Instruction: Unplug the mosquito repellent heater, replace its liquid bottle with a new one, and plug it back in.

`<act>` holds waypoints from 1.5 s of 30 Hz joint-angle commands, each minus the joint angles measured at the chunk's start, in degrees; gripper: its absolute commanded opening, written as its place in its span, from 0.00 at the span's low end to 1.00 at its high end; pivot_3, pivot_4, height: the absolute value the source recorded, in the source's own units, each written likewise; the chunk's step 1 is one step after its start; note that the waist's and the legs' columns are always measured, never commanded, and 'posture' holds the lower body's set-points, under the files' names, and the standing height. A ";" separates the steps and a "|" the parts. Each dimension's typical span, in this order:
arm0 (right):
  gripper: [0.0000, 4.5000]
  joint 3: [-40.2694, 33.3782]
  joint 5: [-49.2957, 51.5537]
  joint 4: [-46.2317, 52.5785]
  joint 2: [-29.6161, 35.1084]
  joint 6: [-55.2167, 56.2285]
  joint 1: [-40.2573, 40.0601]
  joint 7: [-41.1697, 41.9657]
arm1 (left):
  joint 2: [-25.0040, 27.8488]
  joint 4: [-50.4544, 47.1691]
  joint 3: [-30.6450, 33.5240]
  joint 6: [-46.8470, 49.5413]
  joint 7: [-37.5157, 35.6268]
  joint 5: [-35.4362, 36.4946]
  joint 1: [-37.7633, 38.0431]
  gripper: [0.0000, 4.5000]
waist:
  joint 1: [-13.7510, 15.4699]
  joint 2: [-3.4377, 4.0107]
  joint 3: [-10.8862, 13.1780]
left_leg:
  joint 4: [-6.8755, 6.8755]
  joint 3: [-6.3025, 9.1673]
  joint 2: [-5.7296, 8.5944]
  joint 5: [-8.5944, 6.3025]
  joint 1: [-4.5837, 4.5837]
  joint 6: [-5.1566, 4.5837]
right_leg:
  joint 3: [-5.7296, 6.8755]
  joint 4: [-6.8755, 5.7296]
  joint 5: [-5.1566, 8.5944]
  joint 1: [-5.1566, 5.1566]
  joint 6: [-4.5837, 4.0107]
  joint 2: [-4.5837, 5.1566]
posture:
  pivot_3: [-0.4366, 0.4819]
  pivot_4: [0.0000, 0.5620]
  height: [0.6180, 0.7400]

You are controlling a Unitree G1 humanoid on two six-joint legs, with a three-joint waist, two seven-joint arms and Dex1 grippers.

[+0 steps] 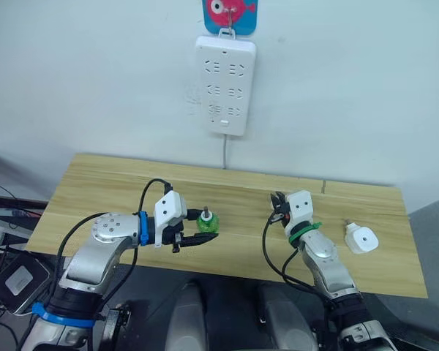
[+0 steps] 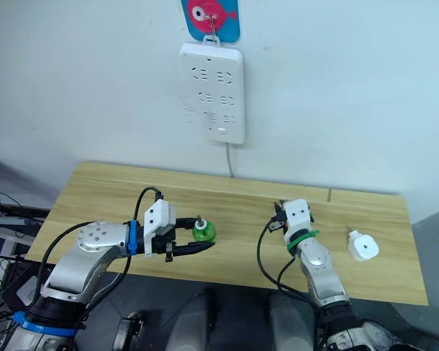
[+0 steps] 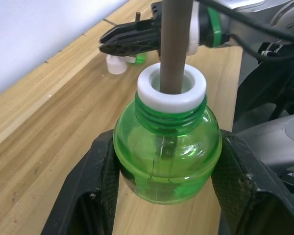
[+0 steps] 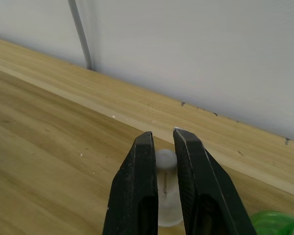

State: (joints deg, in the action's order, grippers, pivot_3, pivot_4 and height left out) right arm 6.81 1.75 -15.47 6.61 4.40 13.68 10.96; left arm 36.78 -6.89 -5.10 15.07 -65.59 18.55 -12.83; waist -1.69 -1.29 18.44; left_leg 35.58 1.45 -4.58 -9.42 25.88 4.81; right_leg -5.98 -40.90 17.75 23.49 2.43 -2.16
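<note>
My left gripper (image 1: 205, 228) is shut on a green bottle (image 3: 166, 147) with a white collar and a bare brown wick stem, held just above the table. My right gripper (image 4: 162, 132) holds a loose white cap (image 4: 166, 191) low over the wood, its fingers a narrow gap apart. Beside that cap sits a second green bottle (image 4: 273, 223). I cannot tell which bottle is the new one. The white heater (image 1: 361, 239) lies unplugged on the table to the right of my right arm.
A white power strip (image 1: 225, 85) hangs on the wall behind the wooden table (image 1: 95, 190), its cord running down behind the table's back edge. The table's left half and front edge are bare wood.
</note>
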 commanded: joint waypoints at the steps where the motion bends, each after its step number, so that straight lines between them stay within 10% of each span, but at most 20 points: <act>1: 0.04 -1.15 -0.16 -2.44 -1.26 2.78 1.57 -0.93 | 0.49 -3.05 1.10 0.64 0.48 1.65 0.35 0.50 | -0.03 0.03 0.26 | -0.01 -0.01 0.00 0.00 -0.01 0.00 | -0.01 0.00 0.00 0.01 0.00 0.00 | 0.55 0.67 1.00; 16: 0.04 -3.31 -1.18 -7.71 -2.21 4.55 2.88 -3.56 | 0.59 -3.57 0.80 1.55 1.14 1.83 0.28 0.50 | 0.05 0.08 1.05 | -0.35 -0.03 0.01 0.00 -0.02 0.01 | -0.02 0.11 0.05 0.09 -0.04 0.01 | 0.56 0.69 1.00; 28: 0.97 -2.80 0.54 1.28 -1.13 2.69 0.19 0.63 | -0.20 -1.71 0.43 0.64 1.11 1.43 -1.06 0.50 | 0.05 0.09 1.08 | -0.63 -0.07 0.01 0.01 -0.02 0.02 | -0.01 0.13 0.13 0.23 -0.15 0.02 | 0.54 0.67 1.00; 37: 0.89 1.58 18.40 34.37 11.18 -23.83 -2.36 22.57 | -1.83 3.66 -0.22 -2.79 0.46 0.48 -4.69 0.50 | -0.05 0.10 1.08 | -0.68 0.01 0.00 0.04 0.00 0.10 | 0.06 0.12 0.17 0.25 -0.16 0.01 | 0.48 0.57 1.00; 40: 0.69 2.10 23.71 38.40 17.57 -31.13 1.15 30.05 | -2.68 6.36 -0.82 -4.44 -0.31 0.13 -7.55 0.50 | -0.05 0.06 1.04 | -0.63 -0.01 0.03 0.09 0.02 0.18 | 0.06 0.16 0.16 0.21 -0.15 0.03 | 0.47 0.52 1.00; 45: 0.69 2.25 27.85 38.45 22.87 -35.94 8.10 37.17 | -4.72 9.97 -2.27 -6.69 -1.69 -0.45 -12.73 0.50 | -0.08 -0.05 0.90 | -0.60 0.05 0.06 0.11 0.04 0.19 | 0.15 0.15 0.15 0.20 -0.14 0.04 | 0.46 0.47 1.00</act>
State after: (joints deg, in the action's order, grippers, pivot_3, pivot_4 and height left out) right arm 9.13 27.85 21.13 29.17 -30.81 21.10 46.10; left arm 32.29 3.46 -7.03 9.82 -66.37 17.89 -24.88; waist -1.77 -1.34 19.34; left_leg 34.98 1.52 -4.52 -9.31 25.92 5.00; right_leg -5.79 -40.75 17.90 23.68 2.29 -2.13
